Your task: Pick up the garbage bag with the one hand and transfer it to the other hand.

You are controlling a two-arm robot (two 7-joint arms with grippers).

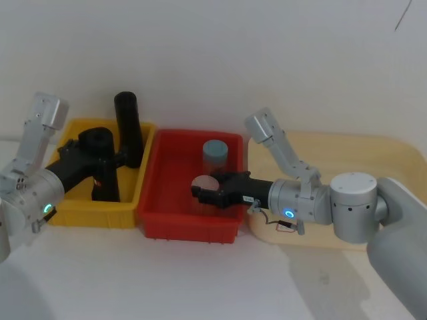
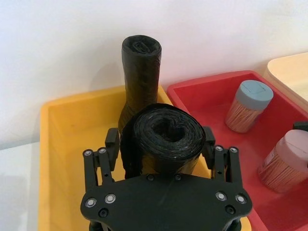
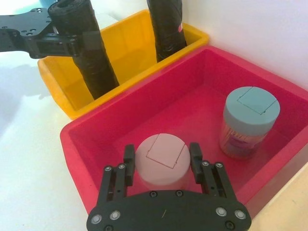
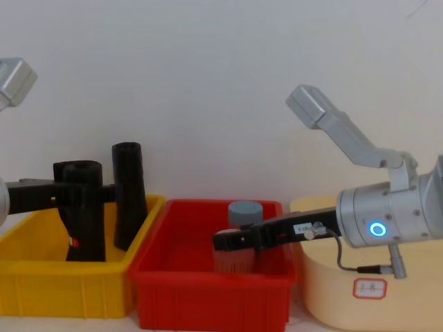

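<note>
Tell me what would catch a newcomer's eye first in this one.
First is the left gripper, open around the garbage bag, a black roll standing in the yellow bin. A second black roll leans farther back in the same bin. Next is the right gripper, at a pink-lidded jar in the red bin alongside.

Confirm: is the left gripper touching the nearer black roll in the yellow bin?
Not yet. The left wrist view shows the left gripper with a finger on each side of the garbage bag, not yet closed on it.
</note>
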